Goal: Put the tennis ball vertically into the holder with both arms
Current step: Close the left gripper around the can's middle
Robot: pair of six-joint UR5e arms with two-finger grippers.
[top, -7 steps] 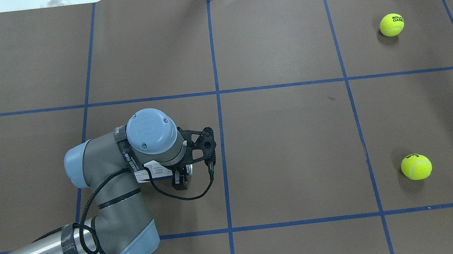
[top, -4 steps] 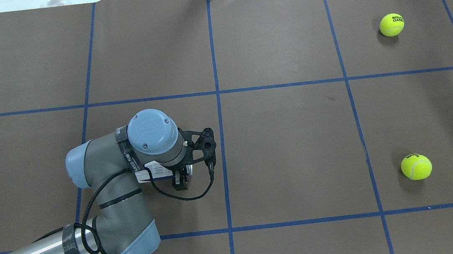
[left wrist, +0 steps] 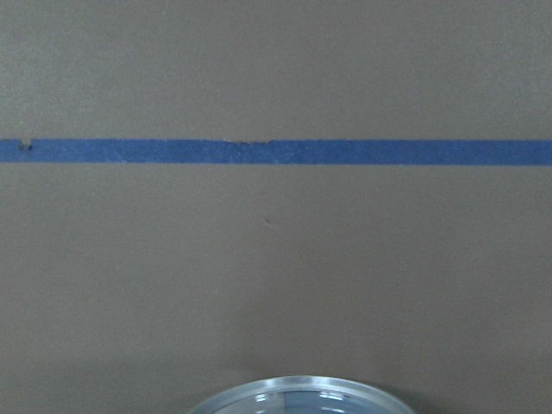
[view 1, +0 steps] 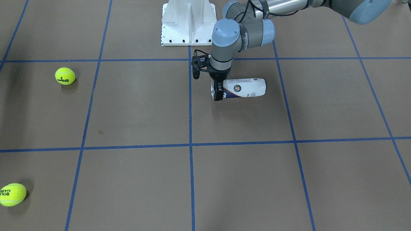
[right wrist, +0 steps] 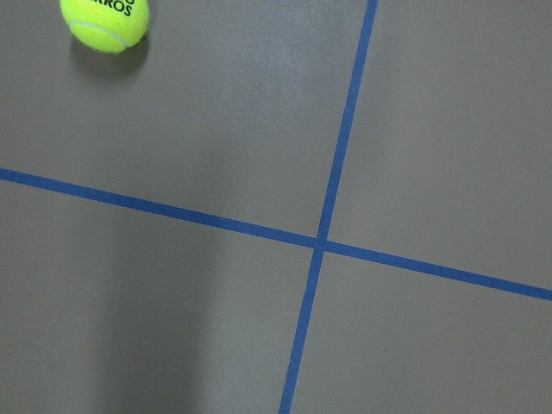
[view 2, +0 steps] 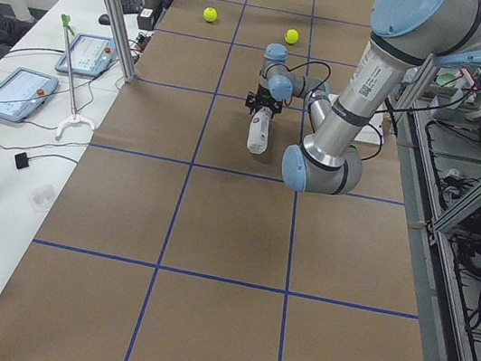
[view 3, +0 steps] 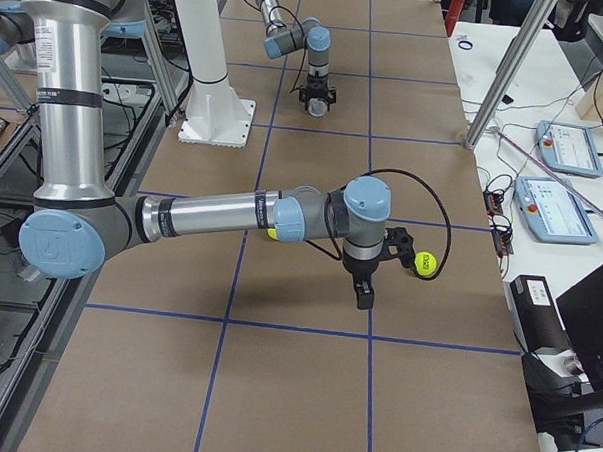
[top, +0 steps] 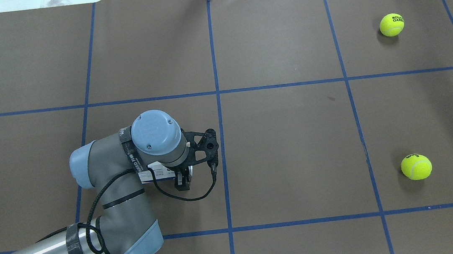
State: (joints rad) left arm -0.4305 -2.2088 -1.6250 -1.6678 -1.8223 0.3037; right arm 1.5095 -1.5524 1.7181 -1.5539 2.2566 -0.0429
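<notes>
**Clear plastic tennis-ball can, the holder [view 1: 247,87], flat on its side; left pincer [view 1: 218,94] on its mouth end**

Clock as in the overhead view. The holder, with its white and navy label, lies on the brown paper-covered worktop [top: 287,146], long axis 9–3. The metal rim [left wrist: 293,388] and open mouth are at the 3 end, the closed base at 9. The left pincer stands vertical over the mouth end, one finger each side of the can, not yet pinching it.

My read: next is the grip, then a quarter-turn to vertical, mouth up.

Two yellow-green tennis balls sit well apart from the holder: the Garros-printed ball [top: 391,24] at about 2 o'clock, the Wilson-printed ball [view 1: 65,76] at about 3.

The right pincer [view 3: 363,297] shows only in the right side view, near the Garros-printed ball. Spread or pressed together: cannot tell. The right arm [view 3: 212,214] is nearer both balls.
</notes>
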